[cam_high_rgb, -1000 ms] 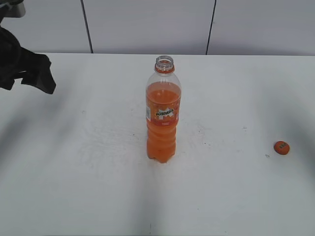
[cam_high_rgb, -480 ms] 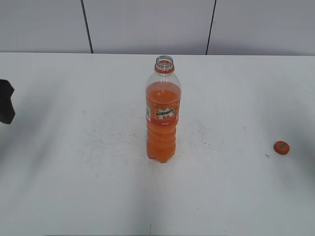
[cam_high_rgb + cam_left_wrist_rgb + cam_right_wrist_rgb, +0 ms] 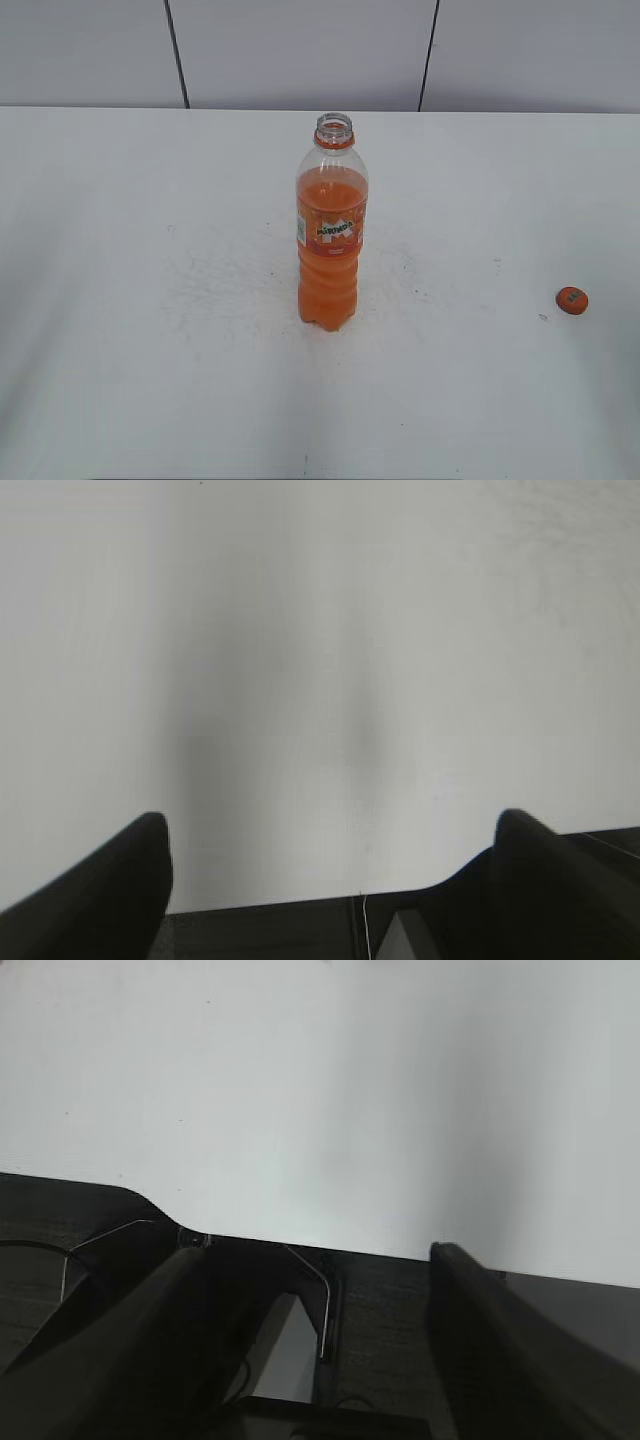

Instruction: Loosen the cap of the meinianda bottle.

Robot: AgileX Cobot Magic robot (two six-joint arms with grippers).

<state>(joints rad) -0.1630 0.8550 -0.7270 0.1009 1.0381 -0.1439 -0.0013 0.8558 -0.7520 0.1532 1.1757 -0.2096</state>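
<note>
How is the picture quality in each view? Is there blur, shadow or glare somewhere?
Exterior view: sharp, even light; the meinianda bottle and the cap are clear, with soft grey shadows on the table. Left wrist view: blurred, a dim shadow band; left gripper dark. Right wrist view: right gripper dark, slightly soft; no strong glare.

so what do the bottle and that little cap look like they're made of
The meinianda bottle: clear glossy plastic by the look; its orange liquid shows through the wall. The cap, lying apart on the table: opaque orange, probably moulded plastic, too small to tell its finish.
</note>
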